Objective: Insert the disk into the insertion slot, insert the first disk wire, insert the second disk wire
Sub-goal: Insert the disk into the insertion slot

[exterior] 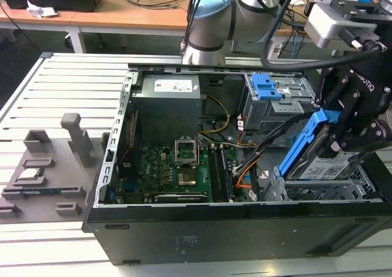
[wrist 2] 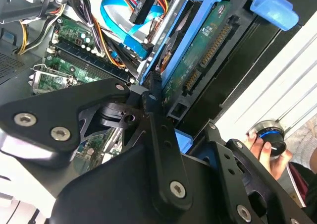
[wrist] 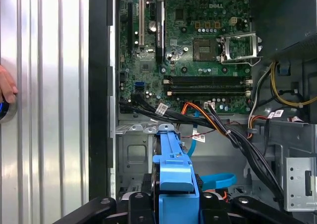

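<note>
clamped on the disk (exterior: 321, 165), the gripper (exterior: 342, 139) holds it tilted over the insertion slot (exterior: 318, 194), where the slant could jam it or snag wires (exterior: 260, 148) beside the slot.

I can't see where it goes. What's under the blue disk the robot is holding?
Under the tilted disk sits the low silver perforated insertion slot. The disk's lower end covers part of it, so the slot's inside floor is hidden.
</note>
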Available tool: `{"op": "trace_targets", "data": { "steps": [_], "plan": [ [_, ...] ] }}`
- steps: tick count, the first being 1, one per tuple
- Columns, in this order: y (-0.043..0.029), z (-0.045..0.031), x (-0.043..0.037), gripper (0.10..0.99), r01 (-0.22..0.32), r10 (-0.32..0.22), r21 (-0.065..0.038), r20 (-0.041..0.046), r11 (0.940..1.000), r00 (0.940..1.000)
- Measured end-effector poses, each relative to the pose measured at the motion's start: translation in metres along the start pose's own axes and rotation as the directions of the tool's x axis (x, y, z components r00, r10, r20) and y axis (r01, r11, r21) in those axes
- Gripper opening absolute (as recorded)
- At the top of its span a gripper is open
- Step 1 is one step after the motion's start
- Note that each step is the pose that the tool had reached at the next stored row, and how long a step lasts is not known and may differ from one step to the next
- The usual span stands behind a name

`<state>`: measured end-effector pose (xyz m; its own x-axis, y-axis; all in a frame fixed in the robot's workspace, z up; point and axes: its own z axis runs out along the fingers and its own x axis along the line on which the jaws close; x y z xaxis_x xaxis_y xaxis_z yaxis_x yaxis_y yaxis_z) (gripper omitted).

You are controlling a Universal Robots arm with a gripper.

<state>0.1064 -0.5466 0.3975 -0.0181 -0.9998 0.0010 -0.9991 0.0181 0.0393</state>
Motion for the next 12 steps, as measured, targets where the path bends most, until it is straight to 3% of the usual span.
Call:
{"op": "trace_targets", "data": {
  "steps": [9, 10, 12],
  "plan": [
    [0.0, 0.0003, 0.0, 0.373, 0.0, 0.0, 0.0, -0.0002, 1.0, 1.0],
    [0.0, 0.0004, 0.0, 0.435, 0.0, 0.0, 0.0, 0.0001, 1.0, 1.0],
    [0.0, 0.0005, 0.0, 0.435, 0.0, 0.0, 0.0, 0.0001, 1.0, 1.0]
  ]
}}
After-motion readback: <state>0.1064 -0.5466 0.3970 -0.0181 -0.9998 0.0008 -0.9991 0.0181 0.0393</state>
